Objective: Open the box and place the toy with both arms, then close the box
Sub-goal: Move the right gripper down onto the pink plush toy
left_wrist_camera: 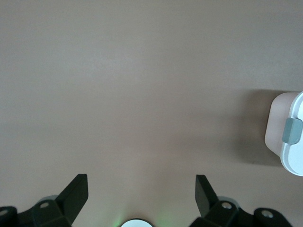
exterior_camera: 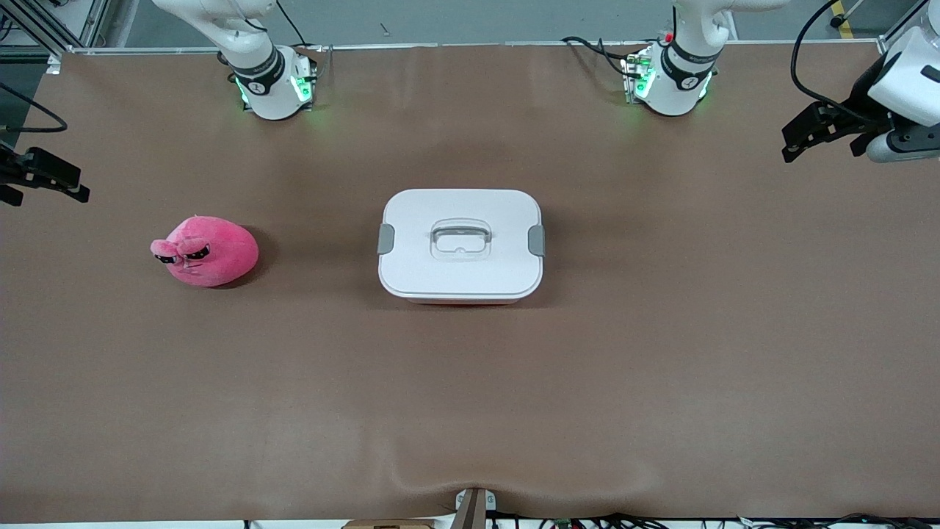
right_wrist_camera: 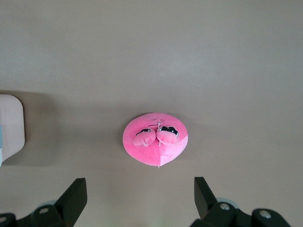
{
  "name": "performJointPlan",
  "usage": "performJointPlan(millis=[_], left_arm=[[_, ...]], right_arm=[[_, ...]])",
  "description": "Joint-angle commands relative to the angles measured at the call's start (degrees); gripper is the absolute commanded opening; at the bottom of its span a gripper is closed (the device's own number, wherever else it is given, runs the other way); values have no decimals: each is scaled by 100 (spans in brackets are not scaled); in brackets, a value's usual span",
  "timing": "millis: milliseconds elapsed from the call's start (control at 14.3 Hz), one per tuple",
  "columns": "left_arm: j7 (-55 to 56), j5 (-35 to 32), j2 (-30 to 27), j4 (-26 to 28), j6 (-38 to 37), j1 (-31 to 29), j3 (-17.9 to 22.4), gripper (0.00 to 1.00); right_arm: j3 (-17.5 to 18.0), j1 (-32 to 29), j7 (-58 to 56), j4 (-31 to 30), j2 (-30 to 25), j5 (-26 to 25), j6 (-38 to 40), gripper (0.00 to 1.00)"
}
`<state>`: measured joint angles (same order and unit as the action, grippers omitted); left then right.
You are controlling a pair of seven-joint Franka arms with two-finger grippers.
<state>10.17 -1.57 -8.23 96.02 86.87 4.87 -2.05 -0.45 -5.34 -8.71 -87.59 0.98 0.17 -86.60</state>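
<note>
The box [exterior_camera: 461,246] stands shut in the middle of the table, with its white lid on, a grey clip [exterior_camera: 386,239] on each end and a clear handle [exterior_camera: 460,240] on top. The pink toy [exterior_camera: 205,251] lies on the table toward the right arm's end, apart from the box. My left gripper [exterior_camera: 797,143] is open and empty, up over the table at the left arm's end; its wrist view shows its open gripper [left_wrist_camera: 140,189] and one end of the box [left_wrist_camera: 289,142]. My right gripper [exterior_camera: 45,184] is open and empty over the right arm's end; its wrist view shows its open gripper [right_wrist_camera: 140,191] and the toy [right_wrist_camera: 156,138].
The brown table cover [exterior_camera: 661,367] is smooth at the edge nearest the front camera. The arm bases [exterior_camera: 275,84] stand along the table's edge farthest from the camera. A corner of the box [right_wrist_camera: 10,127] shows in the right wrist view.
</note>
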Motion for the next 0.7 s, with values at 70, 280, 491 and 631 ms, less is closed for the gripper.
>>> performJointPlan(millis=[70, 280, 491, 631], left_arm=[[-85, 60, 111, -215, -48, 6, 30, 100], [-15, 33, 111, -329, -48, -12, 38, 100], [-32, 51, 102, -339, -57, -47, 65, 100], [-24, 51, 102, -330, -57, -47, 56, 100]], right_arm=[[18, -20, -87, 94, 52, -34, 73, 100], [18, 16, 359, 93, 52, -26, 82, 100], [18, 42, 370, 50, 52, -26, 82, 100], [27, 42, 352, -38, 52, -26, 38, 100]])
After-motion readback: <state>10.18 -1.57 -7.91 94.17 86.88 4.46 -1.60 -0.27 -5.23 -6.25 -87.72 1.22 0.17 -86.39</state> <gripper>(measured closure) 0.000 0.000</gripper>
